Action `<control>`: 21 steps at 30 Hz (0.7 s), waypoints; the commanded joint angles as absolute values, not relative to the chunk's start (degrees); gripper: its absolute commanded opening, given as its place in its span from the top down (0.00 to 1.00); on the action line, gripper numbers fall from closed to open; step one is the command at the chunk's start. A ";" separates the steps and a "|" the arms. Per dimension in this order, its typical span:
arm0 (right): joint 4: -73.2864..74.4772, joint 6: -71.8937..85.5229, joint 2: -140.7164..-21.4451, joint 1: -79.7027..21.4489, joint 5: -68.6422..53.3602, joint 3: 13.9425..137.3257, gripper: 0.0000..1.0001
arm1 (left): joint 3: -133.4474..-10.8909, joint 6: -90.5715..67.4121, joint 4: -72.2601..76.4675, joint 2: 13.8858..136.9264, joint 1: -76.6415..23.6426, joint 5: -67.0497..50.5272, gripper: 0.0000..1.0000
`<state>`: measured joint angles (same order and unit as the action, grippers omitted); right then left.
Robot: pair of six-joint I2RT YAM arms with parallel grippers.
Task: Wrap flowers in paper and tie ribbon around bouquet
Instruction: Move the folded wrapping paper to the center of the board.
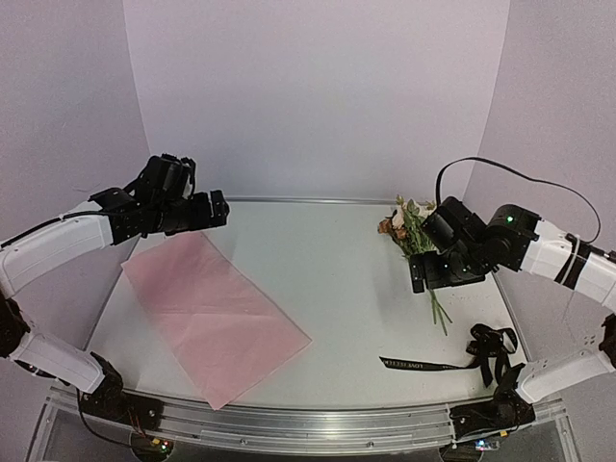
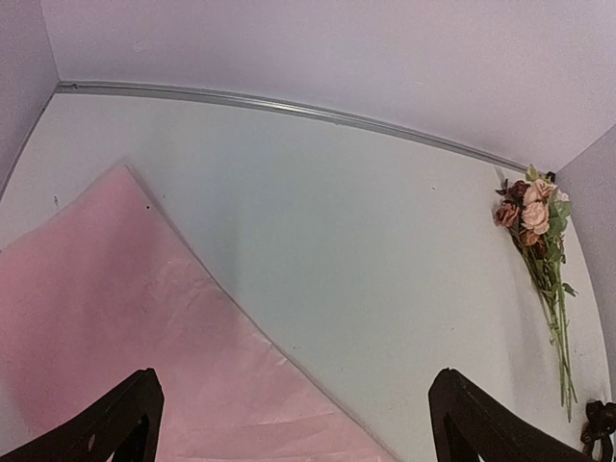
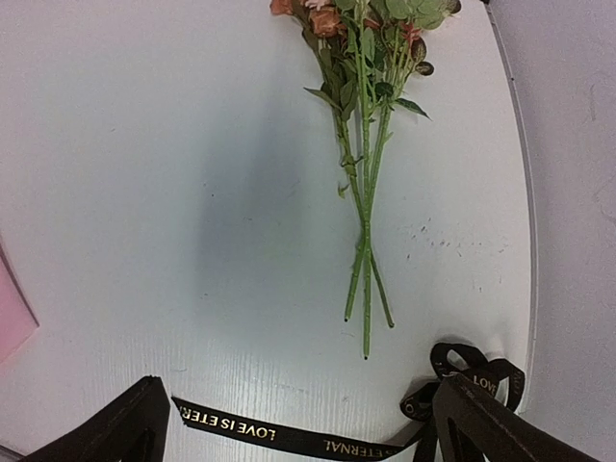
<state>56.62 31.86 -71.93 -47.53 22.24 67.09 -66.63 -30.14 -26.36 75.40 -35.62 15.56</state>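
Wrapping has not begun. Paper (image 1: 214,313) lies flat and unfolded on the table (image 1: 337,279) under the left jaws, which are wide and empty. Flowers (image 3: 366,164) lie bare ahead of the right jaws, also wide and empty. Ribbon (image 3: 250,431) lies loose beneath them, untied.

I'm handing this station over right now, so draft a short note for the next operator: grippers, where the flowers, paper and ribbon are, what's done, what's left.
Left gripper: open, empty, above the far edge of the paper.
Right gripper: open, empty, above the stems of the flowers.
Paper: flat on the left of the table.
Flowers: lying bare at the far right, apart from the paper.
Ribbon: loose at the near right, one end straight, the other bunched.
Done: nothing.
Left: flowers onto the paper, wrap, tie.
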 commanded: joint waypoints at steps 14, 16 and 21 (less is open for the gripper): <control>53.81 28.35 -75.74 -47.41 12.93 68.55 0.02 | -53.99 -42.71 -24.12 75.96 -17.46 12.02 0.00; 53.70 28.35 -76.70 -47.42 12.10 68.71 0.02 | -53.55 -42.75 -22.43 78.14 -16.33 12.03 0.00; 52.78 29.23 -78.32 -47.39 9.32 68.30 0.02 | -51.83 -44.37 -17.37 83.90 -11.84 7.41 0.00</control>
